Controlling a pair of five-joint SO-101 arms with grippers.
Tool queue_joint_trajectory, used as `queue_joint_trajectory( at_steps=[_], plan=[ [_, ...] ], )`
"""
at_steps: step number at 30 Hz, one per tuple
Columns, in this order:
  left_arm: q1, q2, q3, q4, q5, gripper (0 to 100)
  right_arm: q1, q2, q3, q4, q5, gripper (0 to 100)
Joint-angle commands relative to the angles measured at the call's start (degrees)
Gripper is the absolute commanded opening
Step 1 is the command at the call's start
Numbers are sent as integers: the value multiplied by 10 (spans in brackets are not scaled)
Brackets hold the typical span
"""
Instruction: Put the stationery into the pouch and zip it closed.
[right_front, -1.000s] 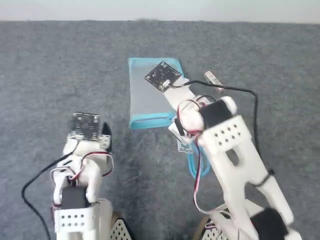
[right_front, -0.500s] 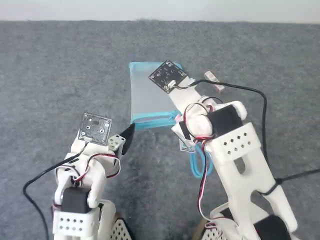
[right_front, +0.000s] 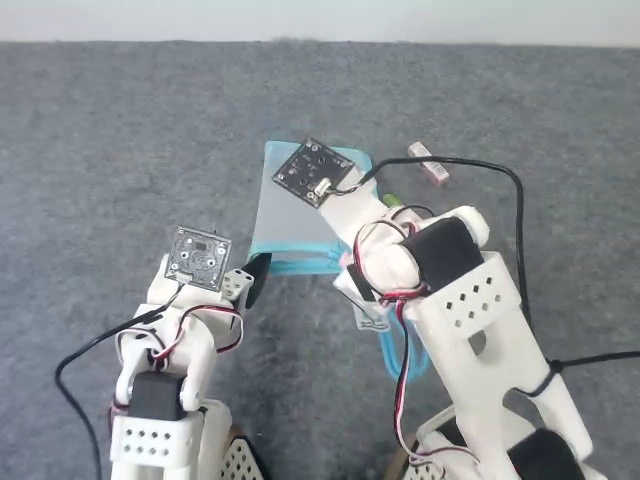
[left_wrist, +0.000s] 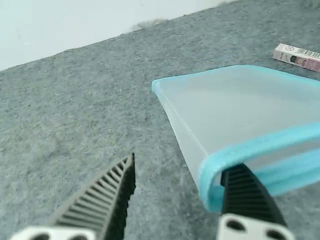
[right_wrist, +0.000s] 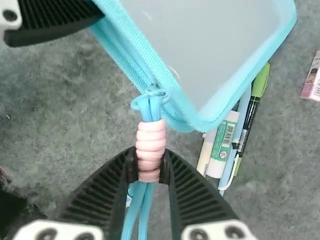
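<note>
The small box (left_wrist: 297, 54) lying on the grey mat (right_front: 120, 130) has a barcode strip at one end; its other print is too small to read. One of the pens (right_wrist: 235, 135) has a white label with a barcode, also too fine to read.

The pouch (right_front: 285, 225) is a frosted sleeve with light blue trim. It is between the two arms, with its zipper edge towards them and held up off the mat by the right gripper. What is inside cannot be told through the cloudy wall. The pens lie on the mat at the pouch's corner, with their far ends hidden behind it. The small box sits apart from the pouch, farther out on the mat.

The right gripper (right_wrist: 148, 160) has its fingers pressed together on a pink bead (right_wrist: 149, 150). The bead is threaded on the blue cord (right_wrist: 145, 107) that hangs from the zipper slider (right_wrist: 155, 92). In the high view this grip is hidden under the arm.

The left gripper (left_wrist: 185, 167) has its fingers spread wide at the pouch's near corner. One finger (left_wrist: 242, 187) is right against the blue trim; whether it touches cannot be told. The other is over bare mat.
</note>
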Motion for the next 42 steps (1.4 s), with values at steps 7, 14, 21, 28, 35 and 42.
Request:
queue_joint_trajectory(
  at_steps=[7, 14, 21, 28, 35, 42],
  plan=[
    [-3, 2, 29, -51, -7, 265, -7, -32, -32, 22, 24, 8],
    [1, 1, 35, -66, -4, 161, -7, -32, -31, 30, 27, 8],
    [-2, -2, 63, -98, -7, 122, -7, -32, -26, 31, 28, 8],
    [-8, 0, 62, -98, 8, 13, -6, -32, 21, 8, 25, 8],
    [-61, -4, 62, -98, 24, 13, -7, -33, 21, 6, 24, 8],
    [-61, -3, 61, -98, 25, 13, -7, -33, 21, 6, 24, 16]
  ],
)
